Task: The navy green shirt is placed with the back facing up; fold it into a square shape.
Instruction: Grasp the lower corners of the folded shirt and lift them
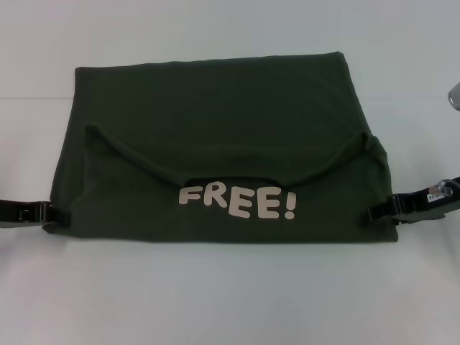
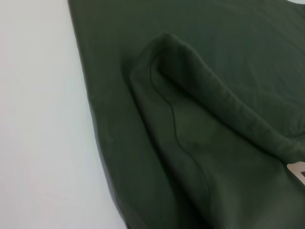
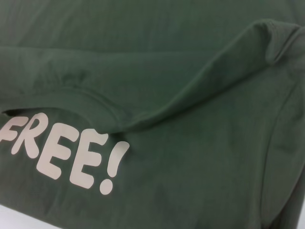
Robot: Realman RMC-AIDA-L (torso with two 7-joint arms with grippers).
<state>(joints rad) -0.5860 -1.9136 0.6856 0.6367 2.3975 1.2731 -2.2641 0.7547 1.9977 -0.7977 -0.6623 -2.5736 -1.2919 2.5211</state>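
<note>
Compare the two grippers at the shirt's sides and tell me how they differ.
The left gripper reaches the navy green shirt at its near left corner; the right gripper meets the opposite, right edge. The left arm shows only as a short black stub; the right shows more, including grey parts. Both are black, level and near the front edge.

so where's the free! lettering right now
In the head view the FREE! lettering faces up on the shirt, near its front edge, between the left claw and right claw.

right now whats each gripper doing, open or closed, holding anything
Left gripper: at the near left edge of the navy green shirt; open or shut cannot be told, nor whether it holds cloth.
Right gripper: at the shirt's near right edge; cannot be told either.
</note>
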